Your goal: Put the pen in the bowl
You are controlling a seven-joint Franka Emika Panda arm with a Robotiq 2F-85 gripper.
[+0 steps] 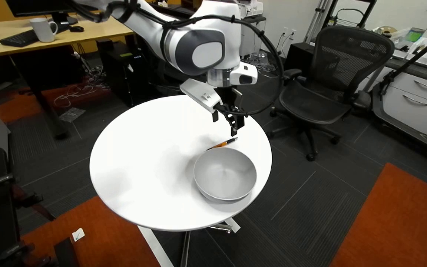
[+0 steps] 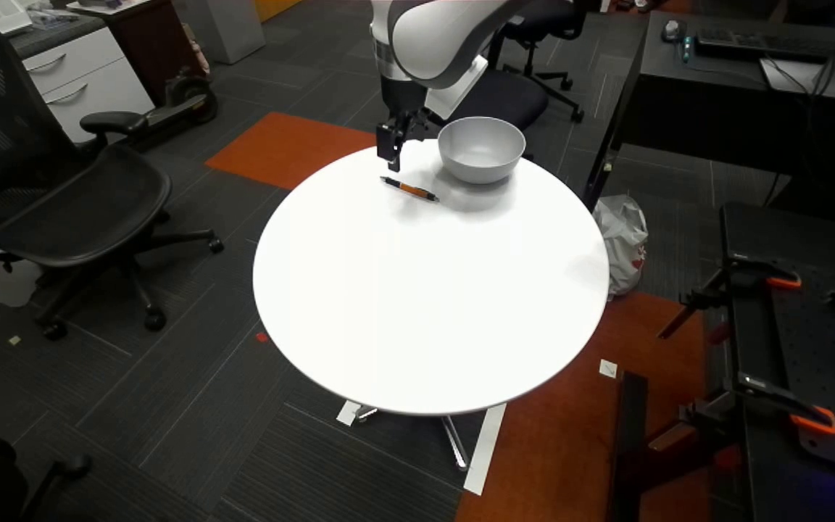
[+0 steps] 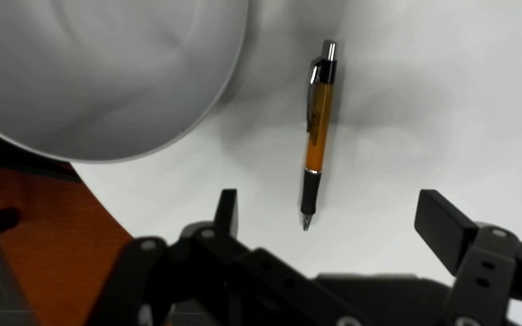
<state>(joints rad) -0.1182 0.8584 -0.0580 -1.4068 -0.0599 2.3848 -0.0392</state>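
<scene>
The pen is orange-brown with a black grip, a metal tip and a clip. It lies flat on the white table beside the bowl in both exterior views, also here. The bowl is round and light grey, upright and with nothing visible inside; it also shows here. In the wrist view the pen lies right of the bowl. My gripper is open and empty, above the table. The pen's tip end appears between the two fingers, untouched. In an exterior view the gripper hovers just over the pen's end.
The round white table bears the pen and bowl; the bowl stands near its edge. A black office chair stands close to the table. A cable loops from the arm. A desk is behind.
</scene>
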